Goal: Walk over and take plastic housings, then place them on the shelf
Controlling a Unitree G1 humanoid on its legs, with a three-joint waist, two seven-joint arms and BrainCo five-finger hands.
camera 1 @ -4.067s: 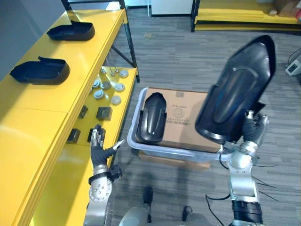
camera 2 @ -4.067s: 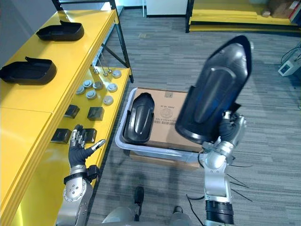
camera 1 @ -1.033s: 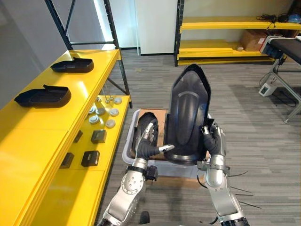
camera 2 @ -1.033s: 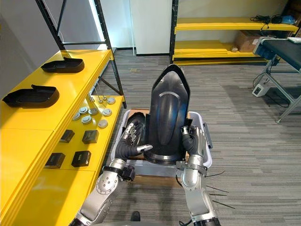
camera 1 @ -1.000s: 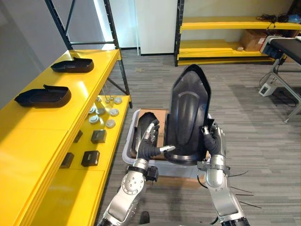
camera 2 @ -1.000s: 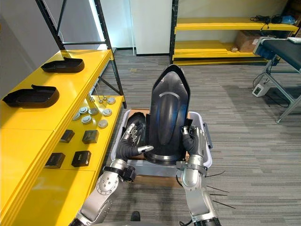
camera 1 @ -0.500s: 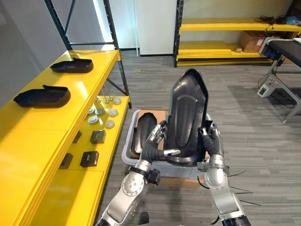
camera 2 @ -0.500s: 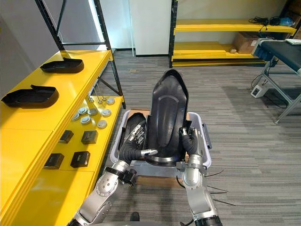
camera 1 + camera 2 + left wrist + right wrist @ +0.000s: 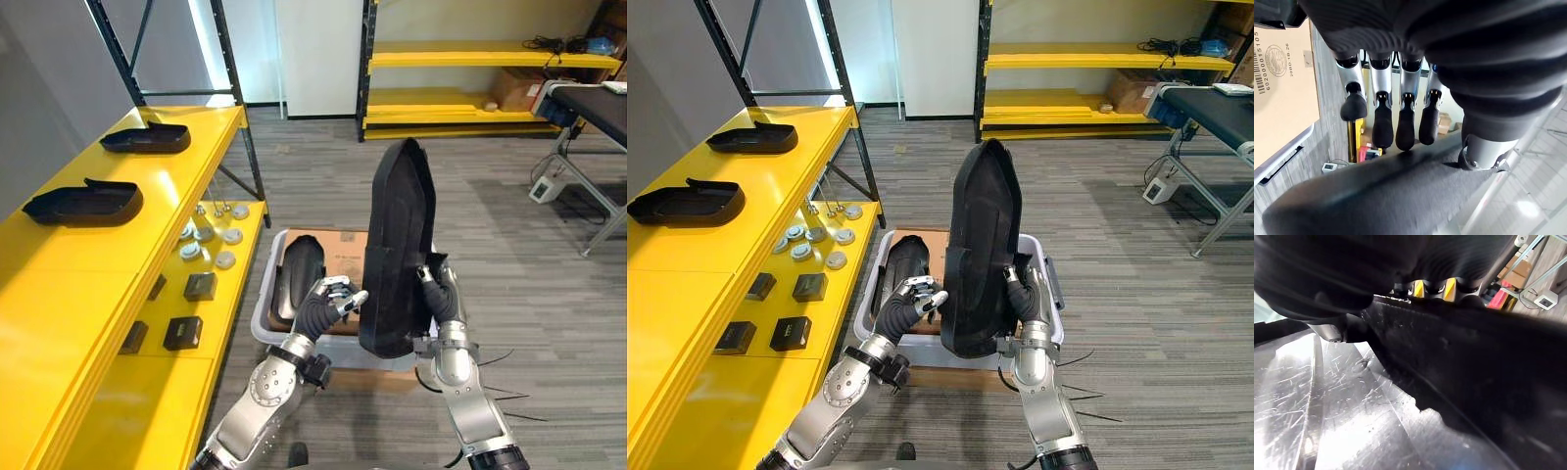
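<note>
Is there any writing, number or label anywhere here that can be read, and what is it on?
Cardboard box: a printed label with a barcode and a round stamp, too small to read from the head views.
Same box, left wrist view: digits beside the barcode, sideways and cut off at the edge, not safely readable.
Plastic housing in the right hand: no print visible.

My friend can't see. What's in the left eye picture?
The robot's right hand grips a tall black plastic housing upright above a grey bin holding another housing. Its open left hand is beside the held housing. Two more housings lie on the yellow shelf.
</note>
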